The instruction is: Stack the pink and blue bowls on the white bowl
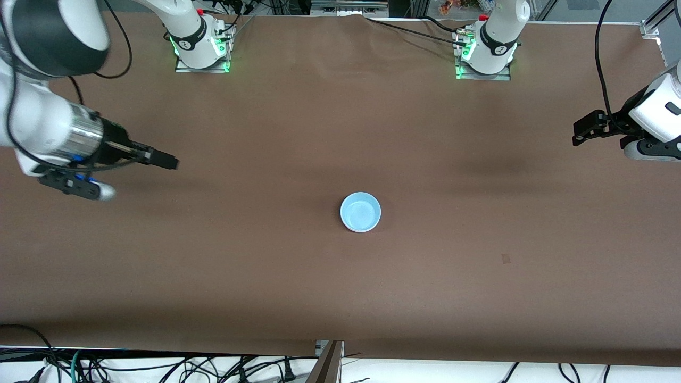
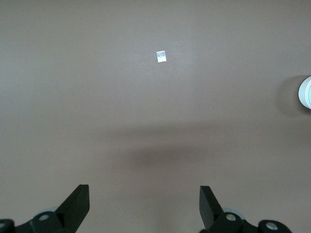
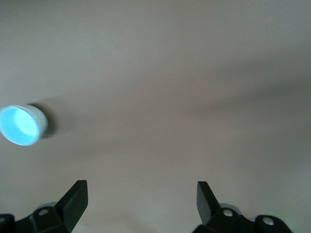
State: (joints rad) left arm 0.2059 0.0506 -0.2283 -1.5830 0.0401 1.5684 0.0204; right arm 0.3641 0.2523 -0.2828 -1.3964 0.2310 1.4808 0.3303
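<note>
Mid-counter [image 1: 479, 298] sat one stack, blue bowl [image 1: 360, 211] topmost, white rim below. Left gripper [image 1: 577, 133] and right gripper [image 1: 169, 161] hung wide, empty, at opposite ends. Stacking looked done; no move needed.

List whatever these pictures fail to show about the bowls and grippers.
- Pink bowl: in no view. Only the blue bowl shows, with a white outer wall; anything nested beneath is hidden.
- Left wrist view: the bowl is cut off by the edge.
- Front view: left gripper and right gripper seen side-on; the finger gap shows only in wrist views.
</note>
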